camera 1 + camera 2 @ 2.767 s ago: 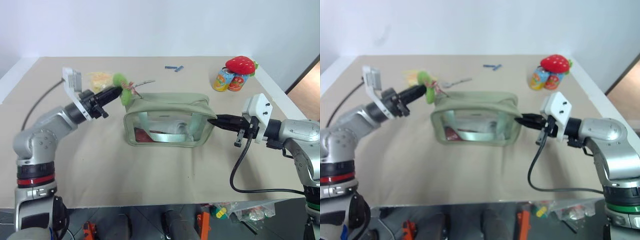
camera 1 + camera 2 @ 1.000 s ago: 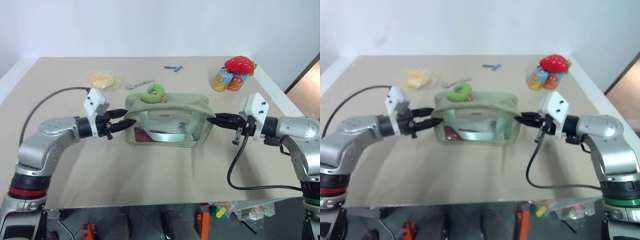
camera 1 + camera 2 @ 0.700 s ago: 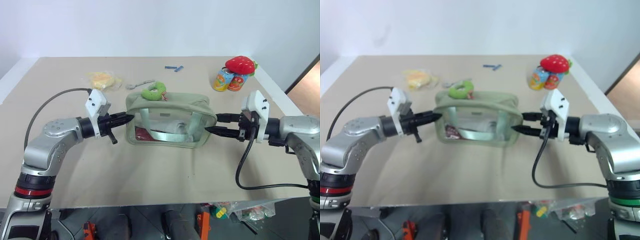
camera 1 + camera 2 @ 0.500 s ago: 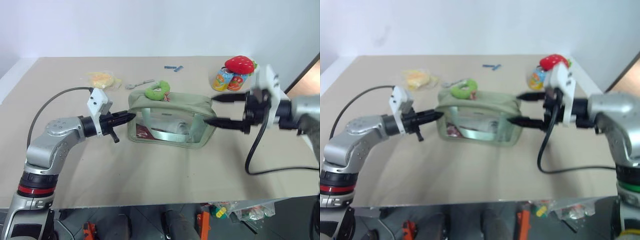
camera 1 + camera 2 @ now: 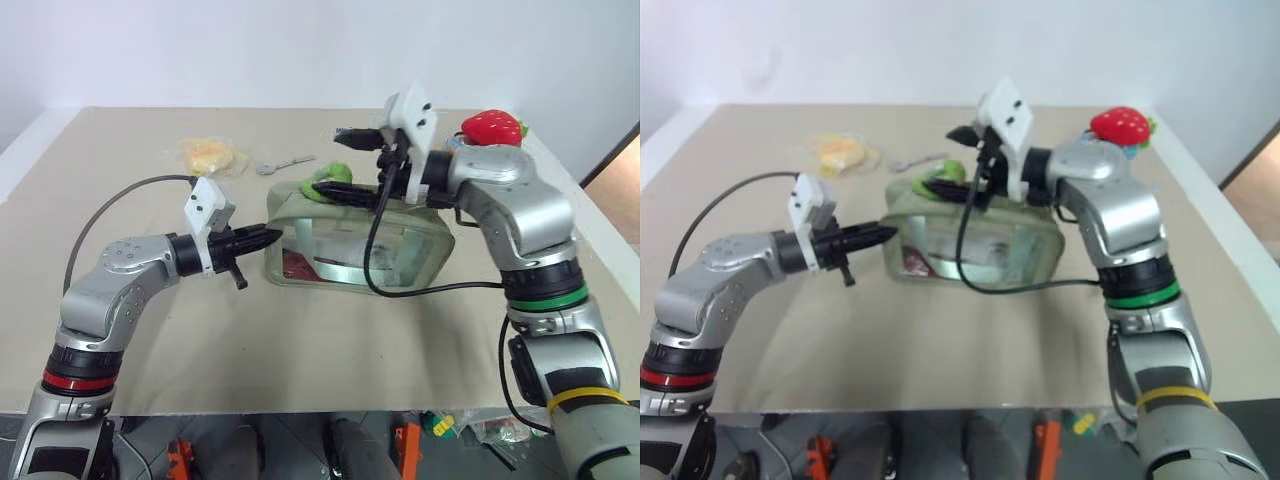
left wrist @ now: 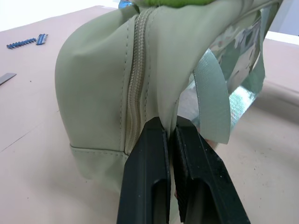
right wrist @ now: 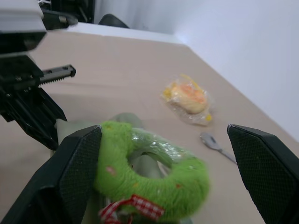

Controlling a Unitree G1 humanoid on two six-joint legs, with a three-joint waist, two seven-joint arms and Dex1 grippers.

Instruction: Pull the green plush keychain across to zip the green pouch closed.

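The green pouch (image 5: 360, 245) stands at the table's middle, its zipper (image 6: 135, 93) running over the left end. The green plush keychain (image 5: 328, 183) lies on the pouch's top near that end. My left gripper (image 5: 272, 237) points level at the pouch's left end and is shut, pinching the fabric beside the zipper (image 6: 169, 123). My right gripper (image 5: 326, 160) reaches over the pouch from the right. It is open, one finger above the keychain and one below. In the right wrist view the keychain (image 7: 154, 172) lies between the two spread fingers (image 7: 70, 177).
A red plush strawberry (image 5: 492, 126) sits at the back right behind my right arm. A yellow wrapped packet (image 5: 211, 155) and a spoon (image 5: 285, 163) lie behind the pouch on the left. My right arm's black cable (image 5: 375, 270) hangs across the pouch's front.
My right gripper let go of the pouch's right end, opened, then rose and swung left over the pouch to the keychain. My left gripper shut on the pouch's left end.
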